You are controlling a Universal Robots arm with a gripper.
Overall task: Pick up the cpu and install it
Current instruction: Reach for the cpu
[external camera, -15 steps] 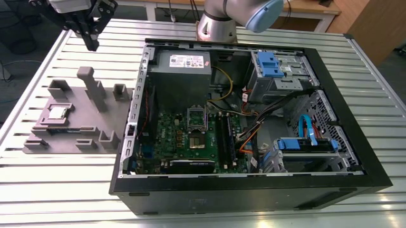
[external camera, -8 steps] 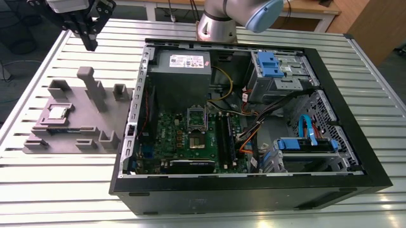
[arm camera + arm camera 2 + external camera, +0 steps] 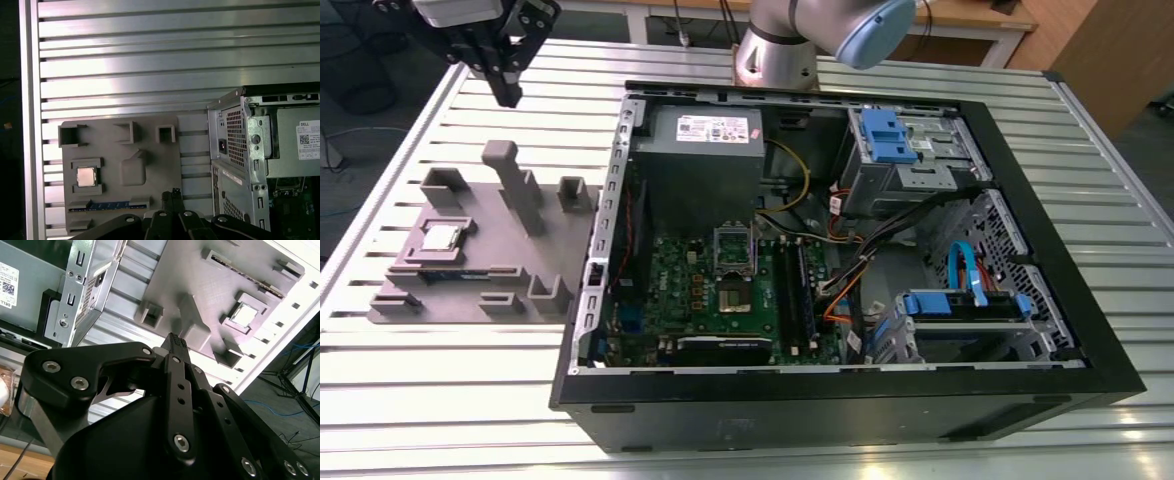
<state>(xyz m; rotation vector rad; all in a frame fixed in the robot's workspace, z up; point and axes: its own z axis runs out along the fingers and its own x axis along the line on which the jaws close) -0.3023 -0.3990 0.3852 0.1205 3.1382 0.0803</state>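
Though seemingly closed, pincer point(image 3: 510, 96) well apart from cpu point(image 3: 443, 237) on fixture point(image 3: 487, 258).

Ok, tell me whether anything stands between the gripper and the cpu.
Nothing covers the cpu, which lies bare in its recess on the grey fixture plate. The gripper hangs higher, off to one side. The fixture's tall post rises between them, so a low sideways approach could meet it.

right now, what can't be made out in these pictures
Whether the socket is open or empty: too small in the exterior view.
The underside of the cpu: hidden by the fixture it lies in, first wrist view.
Part of the fixture's edge: covered by the gripper, first wrist view.
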